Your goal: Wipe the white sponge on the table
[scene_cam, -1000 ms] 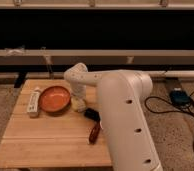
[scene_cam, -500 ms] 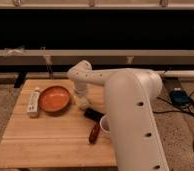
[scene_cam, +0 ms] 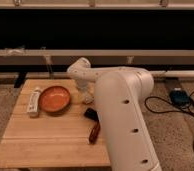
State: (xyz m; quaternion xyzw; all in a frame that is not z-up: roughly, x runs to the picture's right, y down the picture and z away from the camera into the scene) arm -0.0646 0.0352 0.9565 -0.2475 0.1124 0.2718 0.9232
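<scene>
The light wooden table (scene_cam: 40, 145) fills the lower left. My gripper (scene_cam: 84, 93) hangs from the white arm (scene_cam: 92, 74) and reaches down at the far middle of the tabletop, just right of an orange bowl. A small cream-white block, the white sponge (scene_cam: 88, 99), shows right beneath the gripper, partly hidden by it. I cannot tell whether the gripper holds the sponge or only touches it.
The orange bowl (scene_cam: 54, 99) sits at the far left, with a long white bar-shaped object (scene_cam: 34, 102) to its left. A black object (scene_cam: 91, 114) and a red-brown object (scene_cam: 94, 133) lie near the arm's bulky link (scene_cam: 122, 125). Cables and a blue device (scene_cam: 180, 96) lie on the floor at right.
The gripper has shifted slightly to the right over the sponge. The arm's big link has swung, and it now hides the white cup that showed half a second ago.
</scene>
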